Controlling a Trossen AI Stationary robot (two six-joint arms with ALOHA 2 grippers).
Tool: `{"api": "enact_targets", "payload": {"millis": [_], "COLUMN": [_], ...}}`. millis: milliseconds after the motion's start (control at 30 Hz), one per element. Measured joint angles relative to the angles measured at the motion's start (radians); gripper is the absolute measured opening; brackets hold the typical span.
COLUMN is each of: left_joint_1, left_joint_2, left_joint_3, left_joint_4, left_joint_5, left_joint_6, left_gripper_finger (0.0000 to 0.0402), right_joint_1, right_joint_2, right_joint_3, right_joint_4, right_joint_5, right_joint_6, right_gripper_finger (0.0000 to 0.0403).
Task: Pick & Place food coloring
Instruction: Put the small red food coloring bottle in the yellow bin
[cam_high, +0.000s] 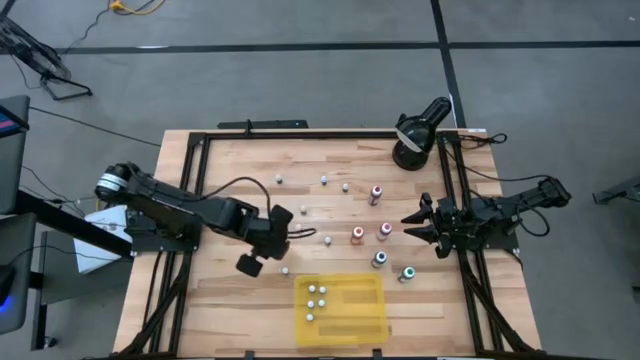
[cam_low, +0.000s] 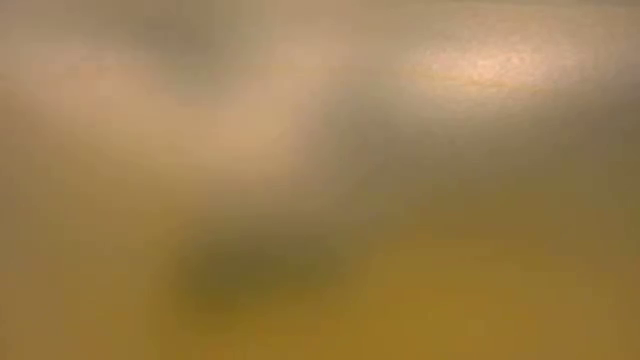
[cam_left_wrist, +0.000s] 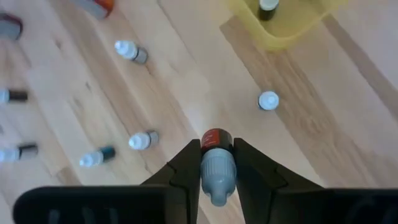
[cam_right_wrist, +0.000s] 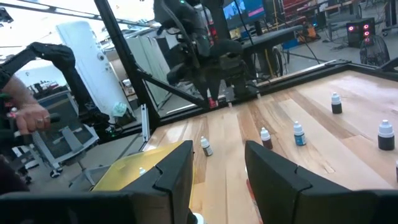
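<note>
Right now my left gripper (cam_left_wrist: 217, 163) is clamped on one small food coloring bottle (cam_left_wrist: 217, 167) with a red-labelled body and a pale cap, pinched between both fingers (cam_left_wrist: 180, 171) above the desk (cam_high: 240, 180). Just beside it another bottle (cam_left_wrist: 268, 100) stands upright on the wood, near the yellow tray (cam_high: 372, 325), which already has a few white-capped bottles (cam_high: 316, 298) in it. More bottles lie scattered farther off. My right gripper (cam_right_wrist: 217, 163) waits at the desk's right edge, its fingers apart and touching nothing.
</note>
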Motion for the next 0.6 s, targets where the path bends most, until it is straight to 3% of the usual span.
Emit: {"api": "enact_targets", "payload": {"millis": [133, 600], "left_joint_1": [-0.019, -0.127], "left_joint_2": [0.107, 0.59], "left_joint_3": [0.151, 0.816], "left_joint_4": [-0.037, -0.267], "left_joint_5": [-0.017, -0.013], "left_joint_6": [-0.058, -0.044], "left_gripper_finger": [0.0071, 0.0072], "right_joint_1": [0.0, 0.0], "right_joint_2": [0.0, 0.0], "right_joint_3": [0.0, 0.0], "right_joint_4": [0.0, 0.0], "right_joint_5": [0.0, 0.0], "right_joint_6": [0.0, 0.0], "right_gripper_finger": [0.0138, 0.0138]}}
